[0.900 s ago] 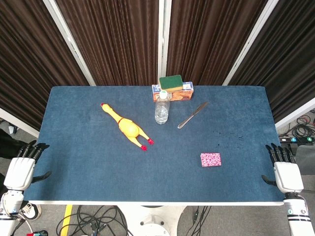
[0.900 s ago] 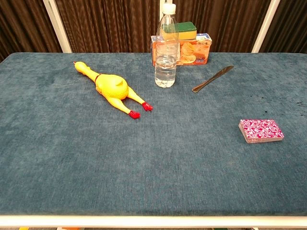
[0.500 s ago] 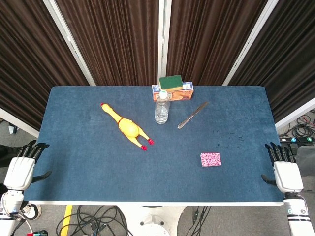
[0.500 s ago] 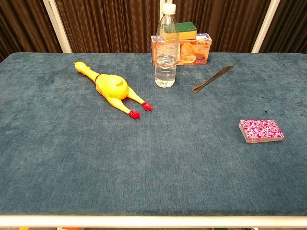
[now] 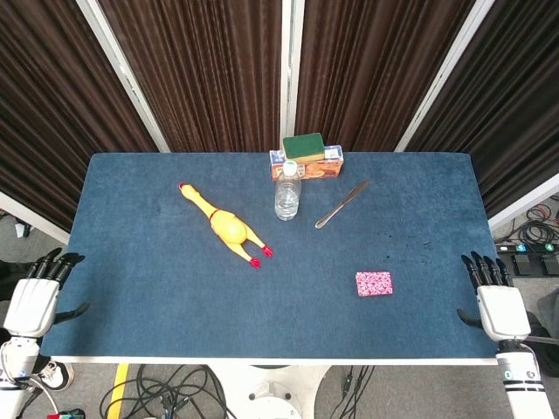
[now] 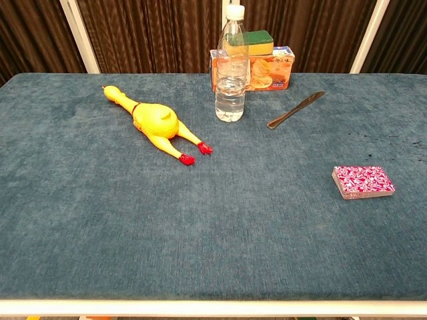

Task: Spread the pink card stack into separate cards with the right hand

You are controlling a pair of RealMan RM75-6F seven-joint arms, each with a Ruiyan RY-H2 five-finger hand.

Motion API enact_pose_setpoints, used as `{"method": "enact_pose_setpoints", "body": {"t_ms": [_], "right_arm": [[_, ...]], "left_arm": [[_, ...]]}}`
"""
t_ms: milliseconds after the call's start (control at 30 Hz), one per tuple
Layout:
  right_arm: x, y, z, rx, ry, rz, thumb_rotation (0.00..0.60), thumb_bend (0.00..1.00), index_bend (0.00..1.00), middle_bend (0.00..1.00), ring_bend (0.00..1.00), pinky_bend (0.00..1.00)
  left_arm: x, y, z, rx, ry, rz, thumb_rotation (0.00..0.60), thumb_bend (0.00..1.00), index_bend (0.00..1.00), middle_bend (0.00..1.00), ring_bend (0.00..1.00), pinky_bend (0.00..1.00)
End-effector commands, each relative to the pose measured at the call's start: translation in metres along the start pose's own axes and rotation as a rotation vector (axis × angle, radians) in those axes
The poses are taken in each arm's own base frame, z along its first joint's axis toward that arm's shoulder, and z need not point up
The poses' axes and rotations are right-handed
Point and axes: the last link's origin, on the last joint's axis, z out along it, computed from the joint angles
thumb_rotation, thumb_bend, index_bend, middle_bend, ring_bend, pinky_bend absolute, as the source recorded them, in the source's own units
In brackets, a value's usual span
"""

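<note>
pink card stack (image 5: 374, 284) intact on blue table (image 5: 140, 297); right hand (image 5: 498, 301) and left hand (image 5: 37, 297) empty, fingers spread, off table edges

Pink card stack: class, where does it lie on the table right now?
In the head view the pink card stack lies flat on the table's right front part, nearer the right hand, with the knife beyond it.

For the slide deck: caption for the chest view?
Squared pink card stack lies untouched on the blue table; neither hand appears.
</note>
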Motion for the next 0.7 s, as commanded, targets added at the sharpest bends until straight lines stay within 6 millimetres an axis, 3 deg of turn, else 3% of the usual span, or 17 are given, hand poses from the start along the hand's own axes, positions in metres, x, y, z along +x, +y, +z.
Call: {"method": "enact_pose_setpoints", "body": {"t_ms": [33, 200, 233, 267, 333, 400, 567, 700], "right_arm": [[0.002, -0.003, 0.0, 0.007, -0.001, -0.007, 0.6, 0.07, 0.0, 0.03, 0.0, 0.0], [0.0, -0.008, 0.006, 0.017, -0.031, 0.013, 0.6, 0.07, 0.0, 0.03, 0.01, 0.03], [-0.001, -0.009, 0.007, 0.023, -0.04, 0.034, 0.6, 0.07, 0.0, 0.02, 0.07, 0.12], [0.0, -0.012, 0.01, 0.031, -0.048, 0.061, 0.6, 0.07, 0.0, 0.01, 0.17, 0.27], [0.0, -0.015, 0.014, 0.046, -0.068, 0.091, 0.6, 0.07, 0.0, 0.01, 0.42, 0.58], [0.001, -0.02, 0.02, 0.071, -0.093, 0.09, 0.6, 0.07, 0.0, 0.03, 0.57, 0.69], [0.003, -0.04, 0.034, 0.124, -0.1, 0.015, 0.6, 0.07, 0.01, 0.11, 0.61, 0.7], [-0.002, -0.063, 0.043, 0.165, -0.13, -0.052, 0.6, 0.07, 0.07, 0.13, 0.61, 0.7]], "left_arm": [[0.0, 0.002, 0.001, -0.005, 0.004, -0.003, 0.6, 0.03, 0.19, 0.19, 0.09, 0.18], [-0.002, 0.001, 0.001, -0.005, -0.004, 0.006, 0.6, 0.03, 0.19, 0.19, 0.09, 0.18], [-0.002, 0.001, 0.001, -0.004, -0.004, 0.006, 0.6, 0.04, 0.19, 0.19, 0.09, 0.18], [-0.002, 0.001, 0.0, -0.003, -0.003, 0.005, 0.6, 0.04, 0.19, 0.19, 0.09, 0.18], [-0.002, 0.001, 0.0, -0.002, -0.004, 0.003, 0.6, 0.03, 0.19, 0.19, 0.09, 0.18], [-0.003, 0.001, 0.0, -0.002, -0.008, 0.003, 0.6, 0.03, 0.19, 0.19, 0.09, 0.18], [-0.005, 0.002, 0.001, -0.003, -0.01, 0.003, 0.6, 0.03, 0.19, 0.19, 0.09, 0.18], [-0.005, 0.002, 0.001, -0.004, -0.007, 0.0, 0.6, 0.03, 0.19, 0.19, 0.09, 0.18]]}}
